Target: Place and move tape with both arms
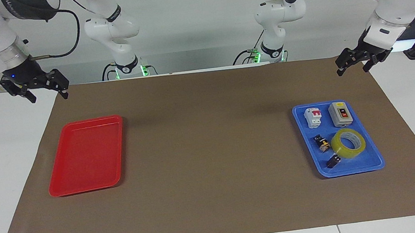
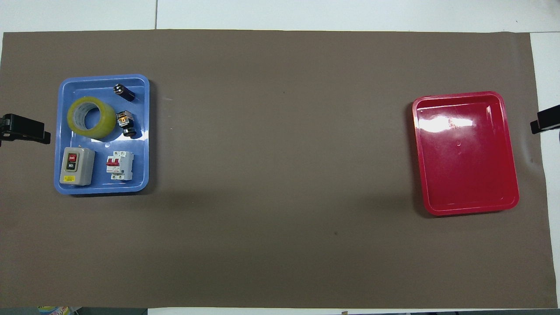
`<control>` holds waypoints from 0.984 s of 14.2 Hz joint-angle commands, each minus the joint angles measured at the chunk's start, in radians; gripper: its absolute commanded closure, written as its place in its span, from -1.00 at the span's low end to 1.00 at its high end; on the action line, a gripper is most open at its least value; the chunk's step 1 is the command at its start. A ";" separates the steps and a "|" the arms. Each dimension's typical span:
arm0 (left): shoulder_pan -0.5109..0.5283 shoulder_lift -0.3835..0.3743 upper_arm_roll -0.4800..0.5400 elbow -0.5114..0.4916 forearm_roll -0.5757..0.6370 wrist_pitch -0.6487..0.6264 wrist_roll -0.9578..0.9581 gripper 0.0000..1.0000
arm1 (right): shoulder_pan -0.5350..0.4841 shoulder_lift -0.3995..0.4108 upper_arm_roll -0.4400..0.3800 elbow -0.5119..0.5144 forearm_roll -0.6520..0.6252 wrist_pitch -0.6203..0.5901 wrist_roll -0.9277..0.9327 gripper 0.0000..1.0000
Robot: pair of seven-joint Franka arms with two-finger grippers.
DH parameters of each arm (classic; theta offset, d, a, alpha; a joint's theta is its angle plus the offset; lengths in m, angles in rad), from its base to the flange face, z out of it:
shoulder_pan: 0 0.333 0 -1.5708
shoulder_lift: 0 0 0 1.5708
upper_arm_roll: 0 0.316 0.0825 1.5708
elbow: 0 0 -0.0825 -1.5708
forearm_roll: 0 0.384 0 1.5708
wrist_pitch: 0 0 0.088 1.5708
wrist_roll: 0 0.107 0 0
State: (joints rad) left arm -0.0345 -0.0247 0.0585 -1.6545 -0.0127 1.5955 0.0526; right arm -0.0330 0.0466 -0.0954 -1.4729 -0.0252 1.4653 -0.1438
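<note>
The tape (image 1: 348,143) lies flat in the blue tray (image 1: 374,163), in the half farther from the robots; it also shows in the overhead view (image 2: 91,117). My left gripper (image 1: 353,71) is open and empty, up in the air over the mat's edge at the left arm's end, apart from the tray. Only its tip (image 2: 25,129) shows in the overhead view. My right gripper (image 1: 49,97) is open and empty over the mat's corner at the right arm's end. Its tip (image 2: 545,124) shows at the overhead view's edge.
The blue tray (image 2: 145,131) also holds a grey switch box (image 1: 340,114), a white breaker (image 1: 313,117) and two small black-yellow parts (image 1: 322,143). An empty red tray (image 1: 85,155) lies at the right arm's end. Two smaller white arms (image 1: 270,17) with green-lit bases stand by the table's edge.
</note>
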 commanded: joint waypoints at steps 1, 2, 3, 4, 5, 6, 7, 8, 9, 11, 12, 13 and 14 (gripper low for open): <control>-0.002 -0.029 0.001 -0.028 0.011 0.014 -0.014 -1.00 | -0.011 -0.010 0.006 -0.009 0.008 0.007 0.000 -1.00; -0.002 -0.029 0.003 -0.028 0.011 0.014 -0.016 -1.00 | -0.011 -0.010 0.006 -0.009 0.008 0.007 0.000 -1.00; -0.002 -0.029 0.003 -0.028 0.011 0.009 -0.014 -1.00 | -0.011 -0.010 0.006 -0.009 0.008 0.007 0.000 -1.00; -0.002 -0.031 0.003 -0.028 0.011 0.008 -0.014 -1.00 | -0.011 -0.010 0.006 -0.009 0.008 0.007 0.000 -1.00; -0.002 -0.031 0.003 -0.027 0.011 0.009 -0.016 -1.00 | -0.011 -0.010 0.006 -0.009 0.008 0.007 0.000 -1.00; -0.002 -0.031 0.003 -0.028 0.011 0.015 -0.011 -1.00 | -0.011 -0.010 0.006 -0.009 0.008 0.007 0.000 -1.00; -0.001 -0.031 0.003 -0.030 0.011 0.017 -0.007 -1.00 | -0.011 -0.010 0.006 -0.009 0.008 0.007 0.000 -1.00; -0.001 -0.032 0.003 -0.030 0.011 0.015 -0.007 -1.00 | -0.011 -0.010 0.006 -0.009 0.008 0.007 0.000 -1.00; -0.002 -0.031 0.003 -0.030 0.011 0.015 -0.005 -1.00 | -0.011 -0.010 0.006 -0.009 0.008 0.007 0.000 -1.00; -0.001 -0.031 0.003 -0.030 0.011 0.015 0.004 -1.00 | -0.011 -0.010 0.006 -0.009 0.008 0.007 0.000 -1.00; -0.001 -0.031 0.003 -0.028 0.011 0.014 0.015 -1.00 | -0.011 -0.010 0.006 -0.009 0.008 0.007 0.000 -1.00; -0.001 -0.031 0.003 -0.028 0.011 0.012 0.016 -1.00 | -0.011 -0.010 0.006 -0.009 0.008 0.007 0.000 -1.00; -0.002 -0.031 0.003 -0.028 0.011 0.008 0.015 -1.00 | -0.011 -0.010 0.006 -0.009 0.008 0.007 0.000 -1.00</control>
State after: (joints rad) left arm -0.0343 -0.0265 0.0593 -1.6545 -0.0127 1.5955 0.0555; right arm -0.0330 0.0466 -0.0954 -1.4729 -0.0252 1.4652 -0.1438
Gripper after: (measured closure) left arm 0.000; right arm 0.000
